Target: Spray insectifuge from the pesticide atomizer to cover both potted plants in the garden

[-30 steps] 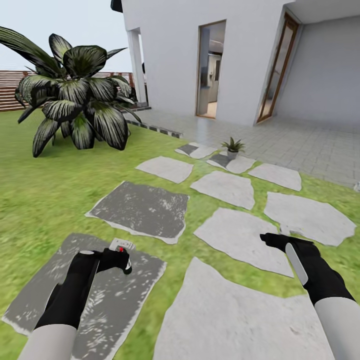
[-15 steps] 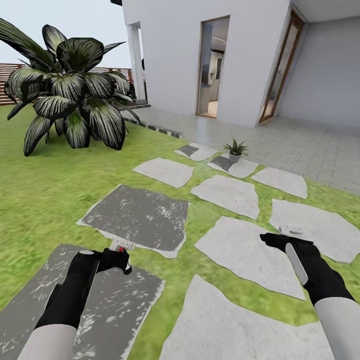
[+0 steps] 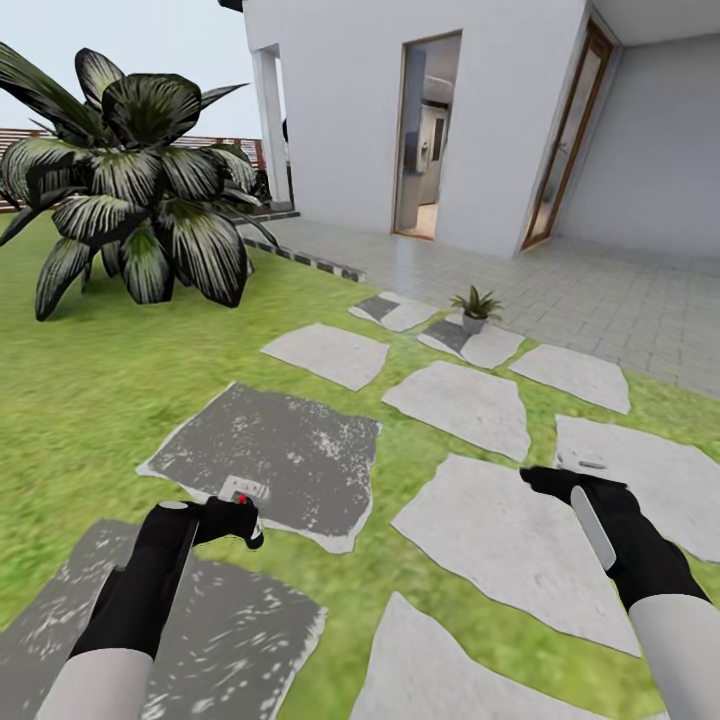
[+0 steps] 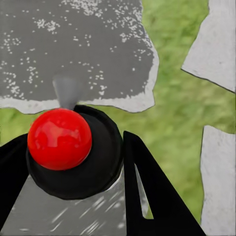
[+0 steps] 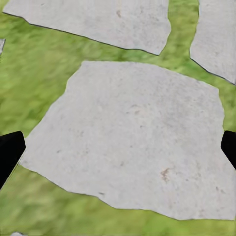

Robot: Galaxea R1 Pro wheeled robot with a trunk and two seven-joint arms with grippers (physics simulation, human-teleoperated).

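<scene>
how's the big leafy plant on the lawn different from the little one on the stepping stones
The big plant has broad, dark, white-streaked leaves and grows from the grass; no pot shows. The little plant has thin, spiky, lighter green leaves and sits in a small grey pot on a stepping stone. Both spread out as rosettes.

Left end effector (image 3: 235,520) hides most of the pesticide atomizer (image 3: 243,491)

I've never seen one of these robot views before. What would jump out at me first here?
Probably the big dark-leaved plant on the lawn at the far left, then the path of grey stepping stones leading to the white house. A small potted plant sits on a far stone. Up close, the left gripper holds something with a bright red ball on top.
</scene>
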